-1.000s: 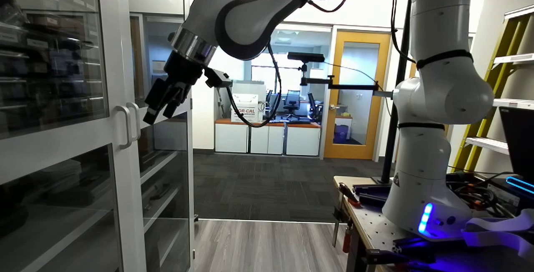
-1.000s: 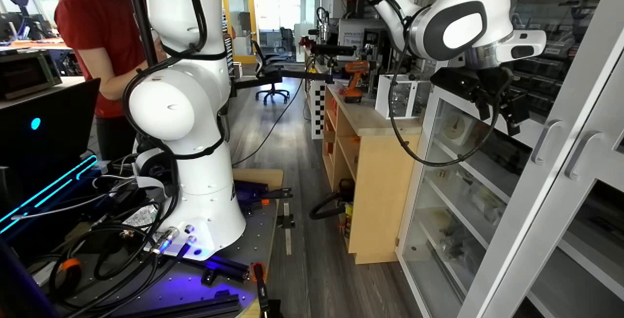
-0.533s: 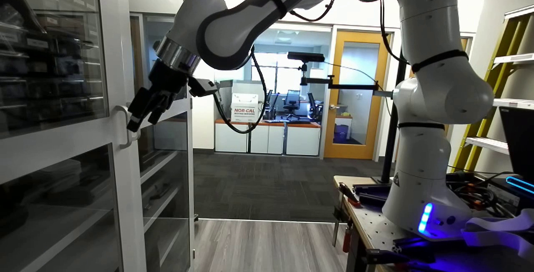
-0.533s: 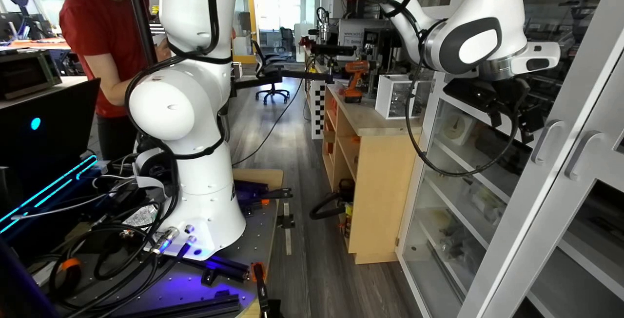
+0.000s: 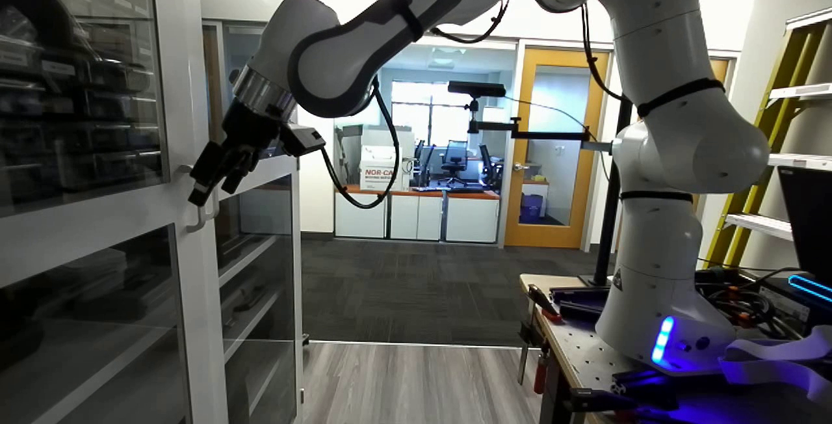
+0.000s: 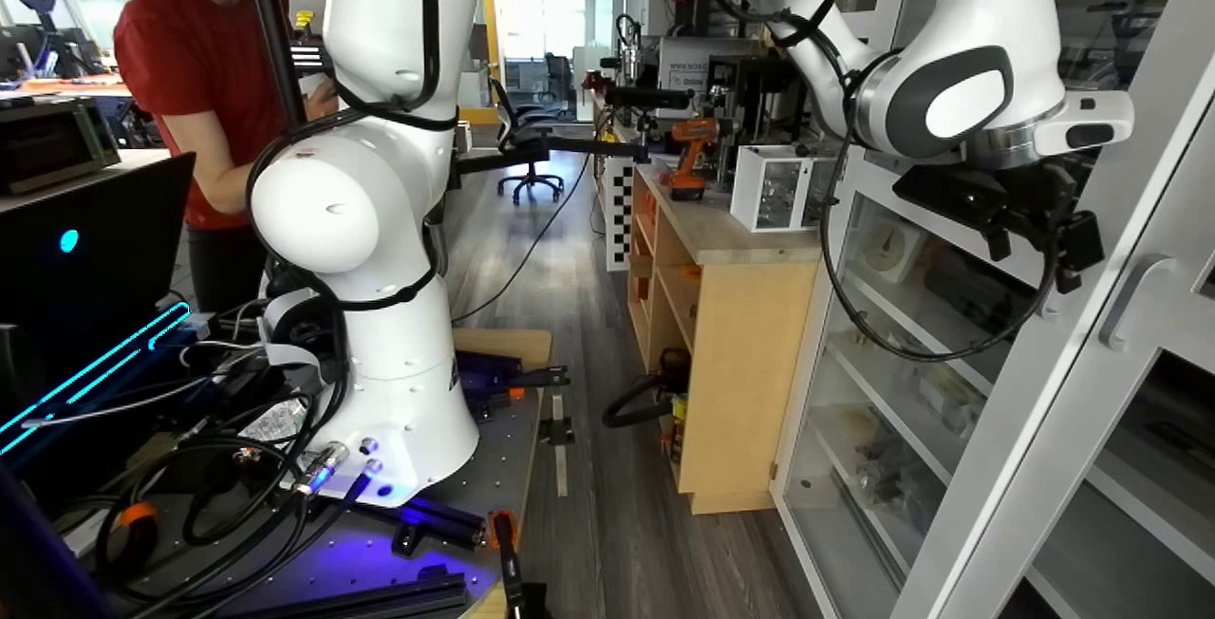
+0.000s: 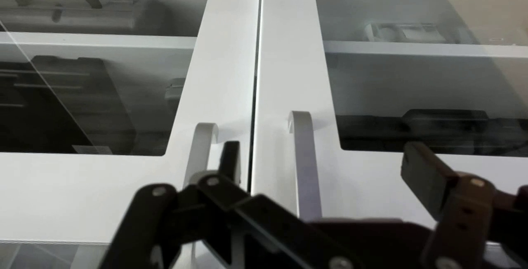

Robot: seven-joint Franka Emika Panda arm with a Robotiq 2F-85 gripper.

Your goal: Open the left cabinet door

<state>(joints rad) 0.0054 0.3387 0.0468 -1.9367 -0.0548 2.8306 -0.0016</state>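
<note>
Claw (image 7: 324,157) points down and has its fingers (image 7: 229,161) spread wide; you are gripping nothing. In your wrist view, one finger shows between the handle (image 7: 200,149) of the left cabinet door (image 7: 99,197) and the seam (image 7: 256,67); the other stands before the twin door (image 7: 367,182), with the twin handle (image 7: 306,161) visible in the gap. You cannot tell whether either finger touches a handle. In both exterior views, the claw partly covers the left door's handle.

Observe the edges. Both doors are closed, with only the narrow seam between them. In an exterior view, the black cable (image 6: 925,357) loops below the claw and hangs in front of the left cabinet door; a wooden bench (image 6: 750,382) stands just beside that door's outer edge.

Your room for moving is the strip of floor (image 5: 409,378) between the doors and the table (image 5: 575,346). The arm (image 5: 351,53) spans it at height from the table, which also carries black rails (image 6: 441,519) and, at its edge, a clamp (image 6: 511,567). Past the table, in an exterior view, a person (image 6: 214,97) in a red shirt stands, the top of the head cut off. In an exterior view, you find a ladder (image 5: 805,161) beyond the table.
</note>
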